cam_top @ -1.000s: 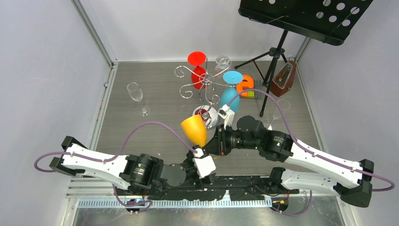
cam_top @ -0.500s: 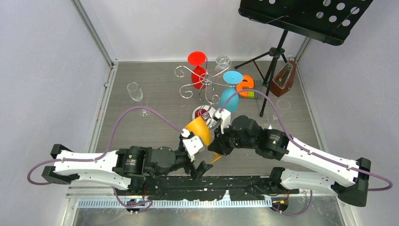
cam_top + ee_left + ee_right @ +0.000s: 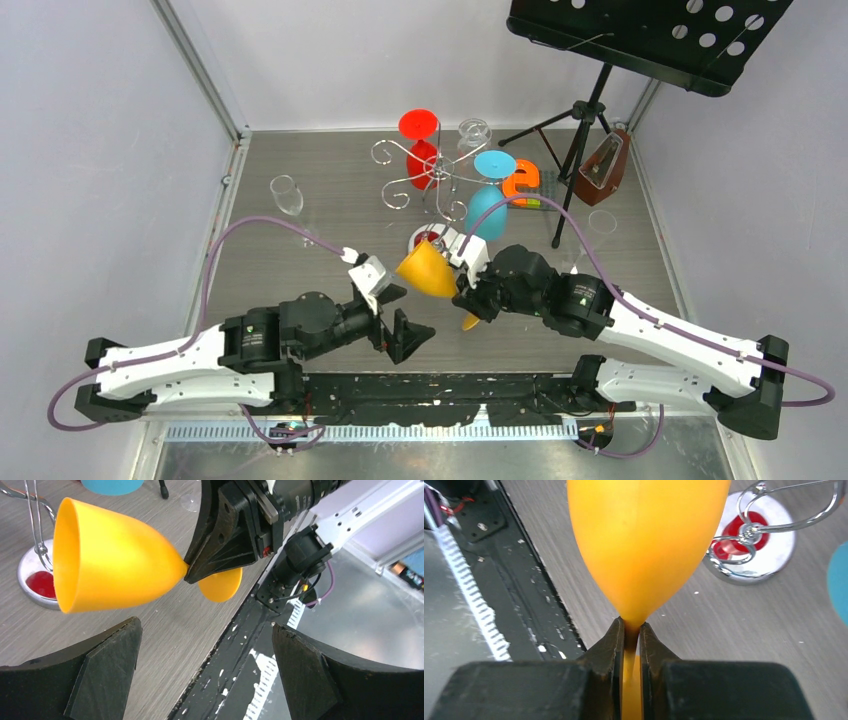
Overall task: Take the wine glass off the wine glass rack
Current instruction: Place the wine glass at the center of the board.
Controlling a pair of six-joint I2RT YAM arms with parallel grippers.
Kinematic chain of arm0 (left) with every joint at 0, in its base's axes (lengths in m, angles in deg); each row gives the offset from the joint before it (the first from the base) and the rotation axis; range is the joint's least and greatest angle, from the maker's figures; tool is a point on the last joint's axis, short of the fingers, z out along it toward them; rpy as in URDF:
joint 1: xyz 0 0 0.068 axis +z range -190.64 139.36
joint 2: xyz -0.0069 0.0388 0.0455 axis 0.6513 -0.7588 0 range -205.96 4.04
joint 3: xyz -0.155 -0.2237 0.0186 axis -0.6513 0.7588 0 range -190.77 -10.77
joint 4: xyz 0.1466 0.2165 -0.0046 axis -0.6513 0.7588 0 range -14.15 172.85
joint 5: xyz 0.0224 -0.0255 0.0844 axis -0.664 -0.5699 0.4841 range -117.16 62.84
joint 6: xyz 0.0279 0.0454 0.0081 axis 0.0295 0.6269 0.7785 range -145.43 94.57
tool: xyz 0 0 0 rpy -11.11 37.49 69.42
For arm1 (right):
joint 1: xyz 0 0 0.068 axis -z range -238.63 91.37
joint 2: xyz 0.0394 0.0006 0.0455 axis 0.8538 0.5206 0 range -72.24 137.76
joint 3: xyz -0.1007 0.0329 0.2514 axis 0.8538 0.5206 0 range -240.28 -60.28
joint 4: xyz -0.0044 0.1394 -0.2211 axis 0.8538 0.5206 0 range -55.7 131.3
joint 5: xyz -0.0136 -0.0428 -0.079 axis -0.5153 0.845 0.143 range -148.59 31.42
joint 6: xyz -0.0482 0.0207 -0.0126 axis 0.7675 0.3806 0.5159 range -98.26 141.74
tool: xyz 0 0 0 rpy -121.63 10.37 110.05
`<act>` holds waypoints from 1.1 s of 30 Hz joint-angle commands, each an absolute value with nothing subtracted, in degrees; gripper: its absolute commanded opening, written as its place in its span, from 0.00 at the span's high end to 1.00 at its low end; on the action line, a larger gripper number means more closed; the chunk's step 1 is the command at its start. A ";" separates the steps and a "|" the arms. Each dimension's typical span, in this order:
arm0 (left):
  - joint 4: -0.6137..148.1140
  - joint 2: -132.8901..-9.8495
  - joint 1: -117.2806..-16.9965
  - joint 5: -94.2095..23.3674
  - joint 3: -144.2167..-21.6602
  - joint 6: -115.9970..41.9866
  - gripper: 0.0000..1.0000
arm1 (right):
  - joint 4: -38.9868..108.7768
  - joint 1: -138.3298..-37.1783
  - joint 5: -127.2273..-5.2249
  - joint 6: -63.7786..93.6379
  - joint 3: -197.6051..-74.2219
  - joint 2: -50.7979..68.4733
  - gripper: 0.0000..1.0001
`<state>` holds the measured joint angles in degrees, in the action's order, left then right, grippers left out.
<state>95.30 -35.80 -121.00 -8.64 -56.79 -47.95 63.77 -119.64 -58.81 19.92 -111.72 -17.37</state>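
An orange wine glass (image 3: 426, 271) is off the chrome wine glass rack (image 3: 437, 180) and lies tilted, mouth to the left, above the table. My right gripper (image 3: 463, 296) is shut on its stem, between the bowl and the foot (image 3: 470, 322). The right wrist view shows the fingers (image 3: 610, 645) pinching the stem below the bowl (image 3: 644, 545). My left gripper (image 3: 399, 318) is open and empty, just left of and below the glass. In the left wrist view the glass (image 3: 110, 560) is above the open gripper (image 3: 205, 632). A red glass (image 3: 421, 152) and a blue glass (image 3: 486, 207) hang on the rack.
The rack's mirrored base (image 3: 446, 248) stands just behind the orange glass. A clear flute (image 3: 288, 198) stands at the left. A black tripod music stand (image 3: 580, 150), a wooden metronome (image 3: 603, 168) and an orange object (image 3: 521, 184) are at the back right. The table's front edge (image 3: 215, 645) lies under my left gripper.
My left gripper has let go of the orange glass, pulled away to the left and opened. My right gripper keeps the stem, and the glass has tipped with its mouth to the left.
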 commanded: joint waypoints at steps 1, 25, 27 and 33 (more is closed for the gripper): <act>91.35 -33.78 -117.96 -13.40 -55.43 -52.82 0.00 | 64.37 -119.38 -54.56 29.26 -113.32 -19.12 0.94; 87.91 -27.46 -86.77 -40.56 -46.07 -74.09 0.00 | 58.64 -119.41 -52.73 53.66 -99.95 -31.86 0.94; 87.69 -27.21 -85.03 -42.30 -45.34 -75.31 0.00 | 56.18 -119.43 -53.37 54.41 -98.66 -33.38 0.94; 87.39 -27.87 -81.74 -45.75 -43.82 -77.63 0.00 | 52.48 -119.47 -55.73 56.01 -97.32 -36.01 0.94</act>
